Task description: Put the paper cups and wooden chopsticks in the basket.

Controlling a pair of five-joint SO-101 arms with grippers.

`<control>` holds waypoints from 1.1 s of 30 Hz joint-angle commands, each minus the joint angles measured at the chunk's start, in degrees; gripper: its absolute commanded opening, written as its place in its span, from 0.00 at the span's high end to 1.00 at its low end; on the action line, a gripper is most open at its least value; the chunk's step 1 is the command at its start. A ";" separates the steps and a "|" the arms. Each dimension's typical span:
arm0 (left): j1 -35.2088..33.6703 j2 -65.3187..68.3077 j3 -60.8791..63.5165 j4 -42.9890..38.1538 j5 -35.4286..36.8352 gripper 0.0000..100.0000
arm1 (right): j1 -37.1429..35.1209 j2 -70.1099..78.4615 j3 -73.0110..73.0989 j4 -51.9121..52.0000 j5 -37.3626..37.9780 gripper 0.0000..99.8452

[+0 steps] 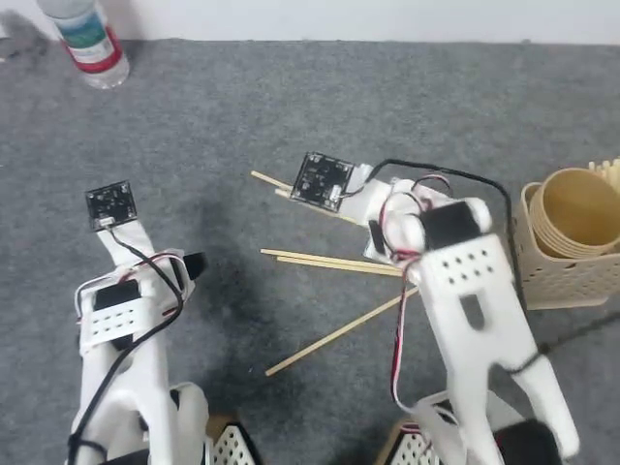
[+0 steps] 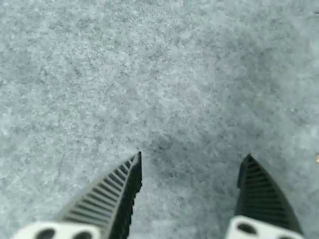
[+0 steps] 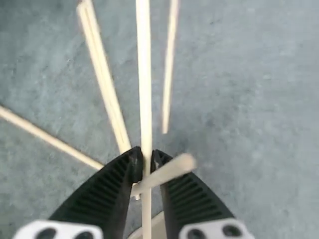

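The right pincer (image 3: 145, 152) is clamping shut on one pale wooden chopstick (image 3: 144, 74), which is running straight out between its ribbed black fingers (image 3: 117, 174), while a second stick (image 3: 169, 169) is lying crosswise against them. Seen from above, four thin sticks are lying on the grey felt-covered table (image 1: 291, 97): one by the right arm, two side by side (image 1: 320, 260) in the middle, one slanting stick (image 1: 329, 339) nearer the bases. The left pincer (image 2: 192, 157) is hanging open over bare felt. At the right edge, one cream perforated basket (image 1: 572, 276) is holding nested tan paper cups (image 1: 581, 208), too tightly stacked to count.
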 commanded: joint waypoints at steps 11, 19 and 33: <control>0.35 -0.35 -1.01 -1.05 0.70 0.70 | 0.04 -8.31 -28.66 1.10 -36.57 0.99; 0.35 -0.26 -1.01 -1.05 0.70 0.70 | 4.35 -8.31 -41.32 3.82 -36.92 0.99; 0.26 -0.09 -1.01 -0.88 0.70 0.70 | 41.71 -16.75 -35.96 0.75 -39.91 0.99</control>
